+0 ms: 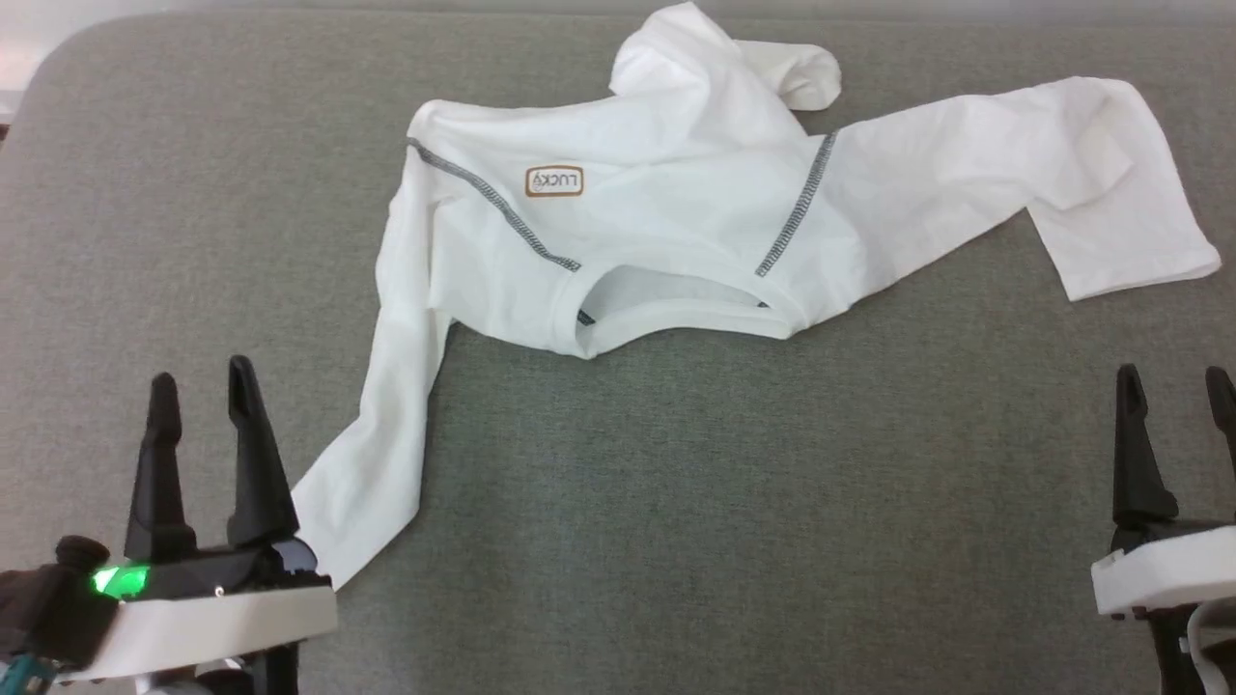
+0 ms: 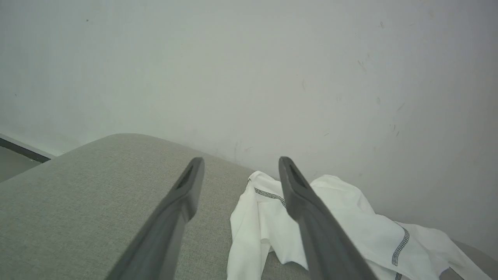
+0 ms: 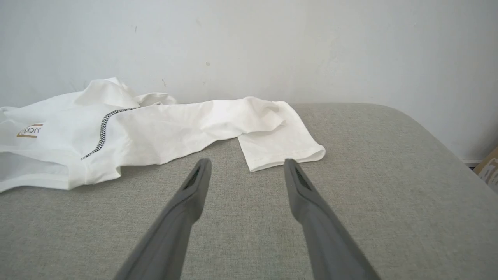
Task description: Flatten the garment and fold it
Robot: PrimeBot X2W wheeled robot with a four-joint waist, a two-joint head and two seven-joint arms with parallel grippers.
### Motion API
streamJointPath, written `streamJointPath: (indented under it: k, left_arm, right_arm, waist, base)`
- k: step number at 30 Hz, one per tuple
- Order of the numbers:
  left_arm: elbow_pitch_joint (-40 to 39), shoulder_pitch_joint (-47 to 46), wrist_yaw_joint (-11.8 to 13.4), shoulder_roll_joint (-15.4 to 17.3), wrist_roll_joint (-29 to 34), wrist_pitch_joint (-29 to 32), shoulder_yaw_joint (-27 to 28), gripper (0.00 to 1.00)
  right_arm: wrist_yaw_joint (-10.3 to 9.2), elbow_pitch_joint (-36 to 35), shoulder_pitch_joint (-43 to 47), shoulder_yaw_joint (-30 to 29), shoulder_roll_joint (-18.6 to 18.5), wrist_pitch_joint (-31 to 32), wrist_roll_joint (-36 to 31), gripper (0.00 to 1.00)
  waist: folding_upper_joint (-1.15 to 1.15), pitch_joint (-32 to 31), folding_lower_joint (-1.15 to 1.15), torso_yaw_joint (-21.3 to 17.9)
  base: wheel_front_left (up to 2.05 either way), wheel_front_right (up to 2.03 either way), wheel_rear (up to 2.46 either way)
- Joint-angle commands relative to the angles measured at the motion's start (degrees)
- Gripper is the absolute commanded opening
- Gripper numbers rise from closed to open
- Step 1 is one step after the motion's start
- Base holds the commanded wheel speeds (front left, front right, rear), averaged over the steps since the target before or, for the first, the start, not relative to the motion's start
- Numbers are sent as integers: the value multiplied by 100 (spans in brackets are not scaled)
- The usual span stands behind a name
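Note:
The garment [image 1: 676, 203] is a white long-sleeved shirt lying crumpled on the grey padded surface, collar toward me and its orange-brown logo upside down. One sleeve runs down to the lower left, its cuff beside my left gripper [image 1: 201, 376], which stands open and empty. The other sleeve stretches to the far right, bent at the end. My right gripper [image 1: 1173, 378] is open and empty at the lower right, short of that sleeve. The left wrist view shows the garment [image 2: 272, 229] past the right finger; the right wrist view shows the garment's [image 3: 163, 128] cuff just ahead of my right gripper [image 3: 247, 163].
A grey fabric surface [image 1: 734, 502] bears the shirt, with rounded far corners. A pale wall [image 3: 272, 46] rises right behind it. A brown box corner [image 3: 488, 167] shows at the surface's right side.

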Motion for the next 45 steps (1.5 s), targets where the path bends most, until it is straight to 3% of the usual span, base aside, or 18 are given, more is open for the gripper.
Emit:
streamJointPath:
  k: [1, 9, 15, 19, 25, 37, 38, 39, 41, 45]
  left_arm:
    - [28, 22, -89, -46, 71, -26, 28, 100]
    - [319, -126, -367, -171, 230, -27, -139, 100]
    - [512, -303, -465, -192, 176, -27, -322, 100]
    - [593, -420, -504, -195, 92, -27, -399, 100]
    - [675, -526, -533, -196, -12, -27, -468, 100]
    - [837, -891, -583, -197, -128, -27, -648, 100]
    - [841, -906, -585, -197, -137, -27, -658, 100]
    - [849, -917, -586, -197, -144, -27, -668, 100]
    - [859, -932, -589, -197, -154, -27, -673, 100]
    - [918, -966, -591, -197, -165, -27, -649, 100]
  right_arm:
    - [-11, -80, -105, 11, 12, 54, -86, 100]
    - [-11, -321, -1192, 268, 12, 1242, -678, 100]
    - [-11, 184, -2334, 158, 5, 2324, -1057, 100]
    - [-11, 547, -2842, -72, -288, 2813, -1563, 100]
    - [-11, 1087, -3224, -254, -556, 3132, -1740, 100]
    - [-11, 1851, -3674, -256, -1043, 3161, -2015, 100]
    - [-11, 1897, -3694, -303, -1034, 3177, -2016, 95]
    - [-11, 1952, -3700, -357, -1025, 3211, -2042, 45]
    - [-11, 2007, -3715, -487, -978, 3205, -2084, 0]
    - [-11, 2005, -3672, -721, -840, 3064, -2092, 0]
  waist:
    - [0, -15, 1, 82]
    - [0, 145, 1, 343]
    - [0, 423, 1, 571]
    - [0, 633, 1, 724]
    - [0, 904, 1, 824]
    - [0, 1320, 1, 970]
    - [0, 1346, 1, 974]
    - [0, 1364, 1, 974]
    - [0, 1394, 1, 962]
    - [0, 1350, 1, 884]
  base:
    - [0, 0, 0]
    - [0, 0, 0]
    - [0, 0, 0]
    - [0, 0, 0]
    - [0, 0, 0]
    - [0, 0, 0]
    - [0, 0, 0]
    - [0, 0, 0]
    - [0, 0, 0]
    - [0, 0, 0]
